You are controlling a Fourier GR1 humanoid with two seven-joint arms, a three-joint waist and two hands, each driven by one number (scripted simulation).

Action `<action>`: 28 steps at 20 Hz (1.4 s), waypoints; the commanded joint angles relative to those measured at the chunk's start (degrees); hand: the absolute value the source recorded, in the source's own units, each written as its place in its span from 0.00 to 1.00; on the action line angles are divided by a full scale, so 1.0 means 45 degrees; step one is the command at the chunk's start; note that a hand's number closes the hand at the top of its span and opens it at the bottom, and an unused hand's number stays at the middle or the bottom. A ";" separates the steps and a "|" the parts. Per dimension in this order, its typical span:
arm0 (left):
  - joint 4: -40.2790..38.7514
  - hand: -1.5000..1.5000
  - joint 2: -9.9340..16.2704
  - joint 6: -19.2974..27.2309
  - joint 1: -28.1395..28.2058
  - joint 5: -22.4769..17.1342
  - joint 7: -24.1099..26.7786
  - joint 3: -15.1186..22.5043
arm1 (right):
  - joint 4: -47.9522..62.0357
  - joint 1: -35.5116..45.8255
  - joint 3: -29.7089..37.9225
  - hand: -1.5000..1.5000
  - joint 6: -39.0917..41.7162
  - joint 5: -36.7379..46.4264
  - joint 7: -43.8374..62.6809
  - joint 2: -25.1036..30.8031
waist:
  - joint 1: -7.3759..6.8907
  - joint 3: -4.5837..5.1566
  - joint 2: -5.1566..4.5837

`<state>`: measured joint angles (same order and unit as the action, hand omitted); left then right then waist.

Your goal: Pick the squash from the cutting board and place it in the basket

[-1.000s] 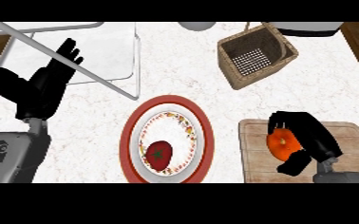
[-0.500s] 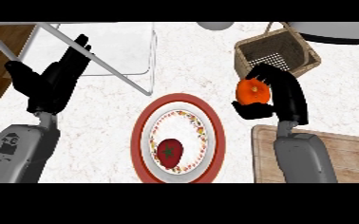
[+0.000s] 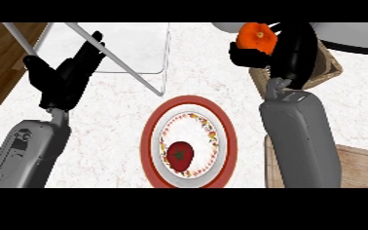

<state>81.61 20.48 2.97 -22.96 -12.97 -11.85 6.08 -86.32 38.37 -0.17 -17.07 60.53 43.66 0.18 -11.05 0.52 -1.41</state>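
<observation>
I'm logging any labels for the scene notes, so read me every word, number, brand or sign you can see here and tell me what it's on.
None: no readable text anywhere.
The plate rim carries only a speckled coloured pattern, not letters.
The squash, the right hand, the left hand, the basket and the cutting board show no markings.

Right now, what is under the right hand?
The right hand, curled round the orange squash, is above the basket. Only the basket's right rim shows; hand and forearm cover its inside.
</observation>
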 commanded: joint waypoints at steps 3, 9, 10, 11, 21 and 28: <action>-0.0501 0.50 -0.0190 0.0107 0.0319 0.0233 -0.0508 0.0410 | 0.1781 0.3218 0.0242 1.00 -0.0522 0.2577 0.3561 -0.0039 | -0.0246 0.0103 -0.0069; -0.0669 0.50 0.0053 0.0062 0.0115 0.0305 -0.0531 0.0220 | 0.3951 0.6343 0.0741 1.00 -0.0082 0.4874 0.5878 -0.0039 | -0.0088 0.0073 -0.0134; -0.0877 0.50 0.0017 0.0024 0.0304 0.0283 -0.0521 0.0237 | 0.4202 0.6796 0.0853 1.00 0.0007 0.5177 0.6179 -0.0039 | 0.0009 0.0078 -0.0160; -0.0701 0.50 -0.0038 0.0101 0.0102 0.0330 -0.0566 0.0275 | 0.4676 0.7235 0.1041 1.00 0.0027 0.5600 0.6218 -0.0039 | 0.0110 0.0059 -0.0187; -0.0353 0.50 0.0250 0.0199 0.0795 0.0168 -0.0560 -0.0251 | 0.8103 1.0413 0.2949 1.00 0.1394 0.8597 0.7926 0.0452 | 0.0660 0.0015 -0.0157; 0.0008 0.50 0.0186 0.0454 0.1446 0.0220 -0.0603 -0.0415 | 0.9620 1.1104 0.4065 1.00 0.0763 1.0011 0.8881 0.0065 | 0.1114 -0.0042 -0.0106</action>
<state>84.67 22.28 4.63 -19.09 -11.85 -13.42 3.88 -46.82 85.76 16.00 -12.50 102.38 69.53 1.37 -7.21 -0.17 -1.48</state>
